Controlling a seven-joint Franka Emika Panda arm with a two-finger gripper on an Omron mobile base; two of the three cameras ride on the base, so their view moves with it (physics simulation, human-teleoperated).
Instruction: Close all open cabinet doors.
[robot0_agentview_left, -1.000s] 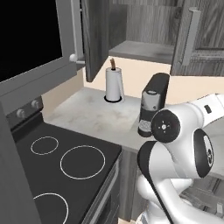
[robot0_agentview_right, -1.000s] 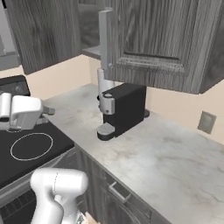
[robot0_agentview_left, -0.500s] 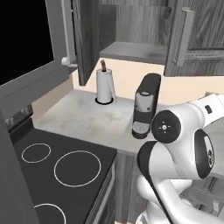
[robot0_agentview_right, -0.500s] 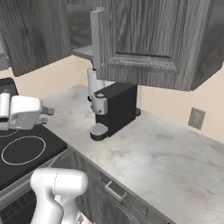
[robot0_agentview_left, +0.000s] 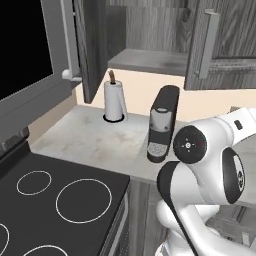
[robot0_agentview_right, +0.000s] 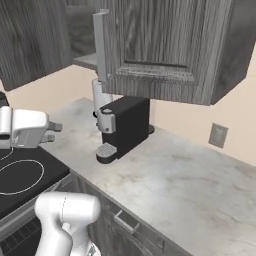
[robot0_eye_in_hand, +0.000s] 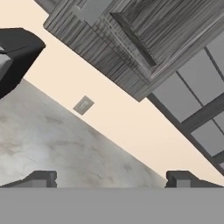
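An upper cabinet stands with both cabinet doors swung out. The left cabinet door (robot0_agentview_left: 93, 47) is seen nearly edge-on; the right cabinet door (robot0_agentview_left: 222, 45) carries a long grey bar handle (robot0_agentview_left: 207, 44). From the other side, the right cabinet door (robot0_agentview_right: 167, 50) hangs over the counter, its handle (robot0_agentview_right: 100, 45) on the near edge, and the left cabinet door (robot0_agentview_right: 30, 42) angles out. My gripper (robot0_agentview_right: 54, 133) is open, low over the stove edge, well below and left of the doors. In the hand view my gripper (robot0_eye_in_hand: 111, 179) holds nothing, with the right cabinet door (robot0_eye_in_hand: 131, 41) above.
A black coffee machine (robot0_agentview_left: 162, 122) and a paper towel roll (robot0_agentview_left: 114, 100) stand on the marble counter (robot0_agentview_right: 170, 185) under the cabinet. A black cooktop (robot0_agentview_left: 50, 200) lies at left, below a black appliance door (robot0_agentview_left: 22, 45). A wall outlet (robot0_agentview_right: 218, 135) sits at right.
The whole scene has slid left and grown a little in both base views, so the base has driven. The arm keeps its pose and both doors stay open.
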